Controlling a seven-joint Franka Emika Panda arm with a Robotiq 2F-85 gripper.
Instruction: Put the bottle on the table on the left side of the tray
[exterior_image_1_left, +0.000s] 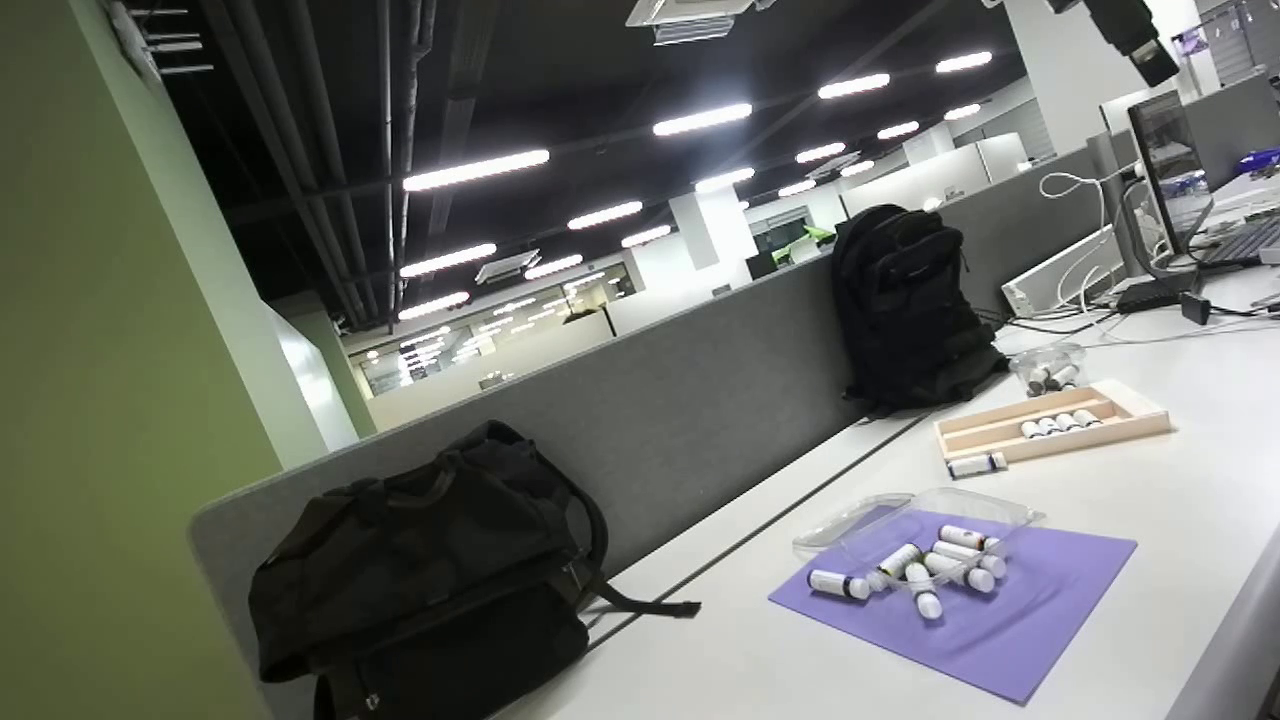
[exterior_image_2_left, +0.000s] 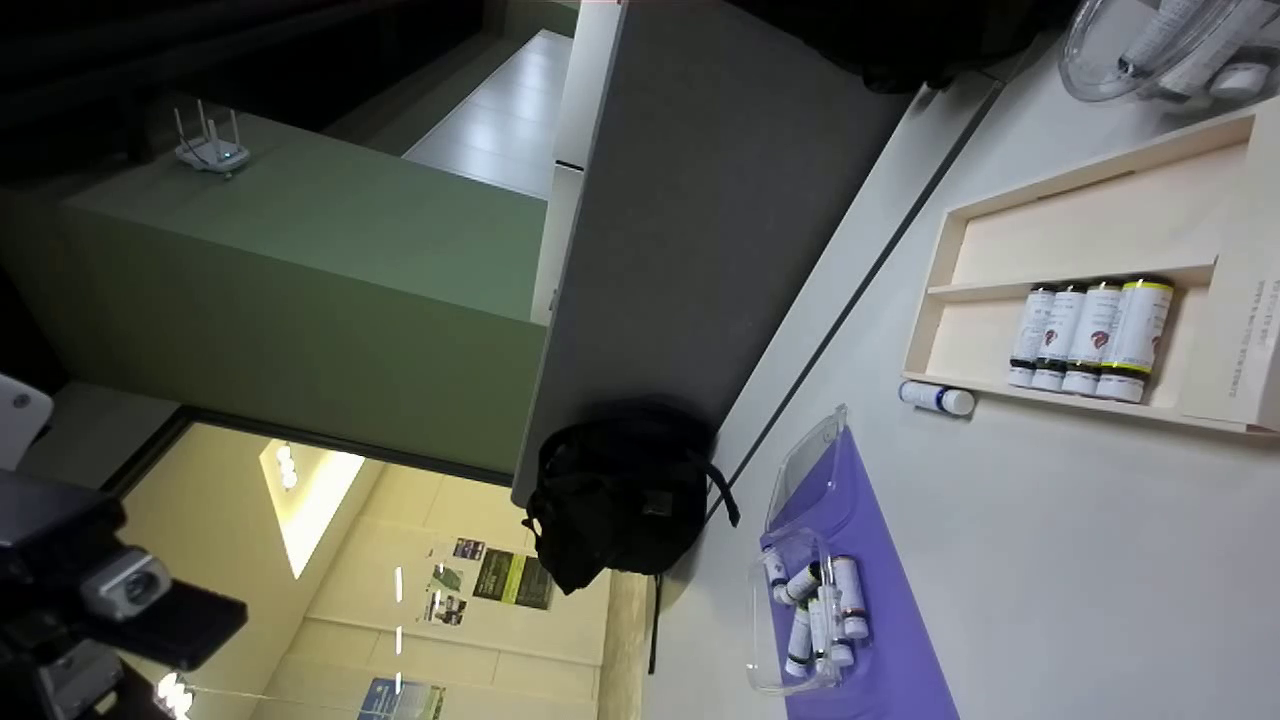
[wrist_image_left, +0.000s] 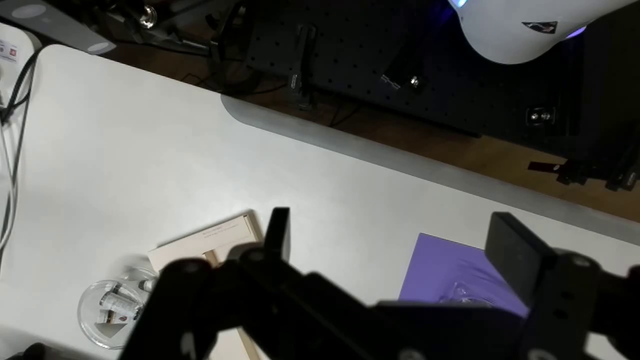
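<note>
My jaws are released, their two sides standing well apart in the wrist view, with the counter (wrist_image_left: 340, 235) showing between them. The bottle (exterior_image_2_left: 934, 398) lies on its side on the counter, just outside a long side of the tray (exterior_image_2_left: 1080, 235), near one corner; I cannot tell whether the two touch. Its white cap points along that side, away from the corner. Inside the tray, four more bottles (exterior_image_2_left: 1095, 325) lie side by side in the compartment nearer to it. In the wrist view my jaws hide much of the tray. A clear cup (wrist_image_left: 112, 315) with bottles in it stands near the tray's opposite long side. The purple mat (exterior_image_1_left: 1060, 620) lies on the bottle's side of the tray and carries a clear box (exterior_image_1_left: 985, 508) and several bottles; I cannot make out which of those are inside the box. One black backpack (exterior_image_1_left: 905, 310) stands by the grey partition (exterior_image_1_left: 720, 370), and another (exterior_image_1_left: 430, 580) sits farther along it. In both exterior views my arm (exterior_image_2_left: 50, 530) shows at the edge, well apart from the bottle.
</note>
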